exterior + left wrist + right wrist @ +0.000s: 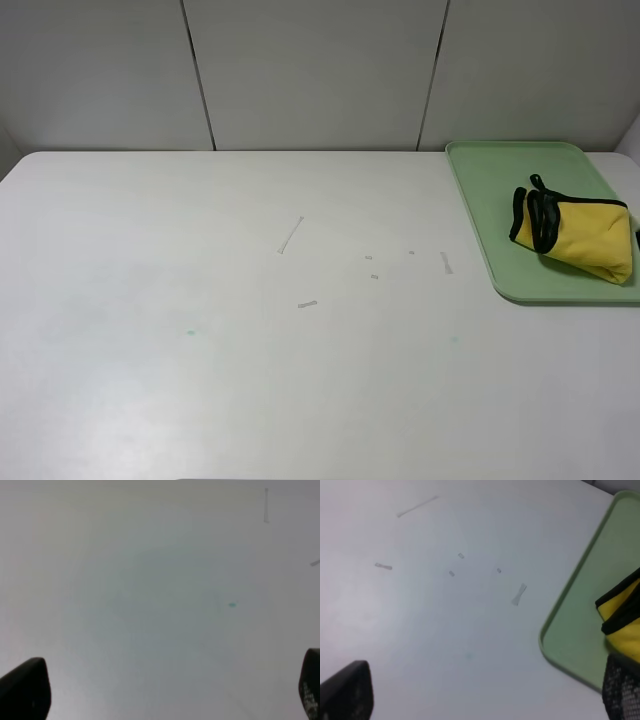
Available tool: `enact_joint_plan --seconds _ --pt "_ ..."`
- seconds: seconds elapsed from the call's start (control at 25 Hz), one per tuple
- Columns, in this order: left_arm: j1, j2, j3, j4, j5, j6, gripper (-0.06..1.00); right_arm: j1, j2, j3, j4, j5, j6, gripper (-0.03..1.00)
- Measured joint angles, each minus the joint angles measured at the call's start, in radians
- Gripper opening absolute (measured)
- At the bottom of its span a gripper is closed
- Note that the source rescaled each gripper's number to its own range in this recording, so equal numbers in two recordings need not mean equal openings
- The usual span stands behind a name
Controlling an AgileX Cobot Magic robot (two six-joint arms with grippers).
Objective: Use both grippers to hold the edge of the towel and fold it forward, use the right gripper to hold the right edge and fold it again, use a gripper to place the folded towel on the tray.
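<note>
The yellow towel (580, 233) lies folded in a bundle on the pale green tray (485, 195) at the table's right, its black edging (540, 218) bunched on its left side. Neither gripper shows in the exterior high view. In the left wrist view my left gripper (167, 690) is open, its fingertips (25, 687) wide apart above bare table. In the right wrist view my right gripper (482, 690) is open and empty over the table, beside the tray's corner (555, 640). Part of the towel (620, 617) shows there.
The white table (250, 330) carries a few small tape scraps (290, 235) near its middle and a small green mark (190, 332). A grey panelled wall (320, 70) stands behind the table's far edge.
</note>
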Motion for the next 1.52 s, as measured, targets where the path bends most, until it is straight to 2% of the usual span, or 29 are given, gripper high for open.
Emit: enact_joint_plan --seconds 0.28,0.4,0.56,0.72,0.88,0.96,1.52 --pt "0.000 0.000 0.000 0.000 0.000 0.000 1.00 0.000 -0.278 0.159 0.011 0.007 0.006 1.00" --pt "0.000 0.000 0.000 0.000 0.000 0.000 1.00 0.000 -0.395 0.208 0.026 0.045 0.040 1.00" --pt "0.000 0.000 0.000 0.000 0.000 0.000 1.00 0.000 -0.511 0.218 0.022 0.047 0.108 1.00" --pt "0.000 0.000 0.000 0.000 0.000 0.000 1.00 -0.003 -0.514 0.227 -0.038 0.009 0.253 1.00" --pt "0.000 0.000 0.000 0.000 0.000 0.000 1.00 -0.003 -0.514 0.233 -0.214 -0.006 0.483 1.00" --pt "0.000 0.000 0.000 0.000 0.000 0.000 1.00 -0.003 -0.514 0.235 -0.267 -0.006 0.555 1.00" --pt "0.000 0.000 0.000 0.000 0.000 0.000 1.00 -0.003 -0.514 0.235 -0.284 -0.006 0.577 1.00"
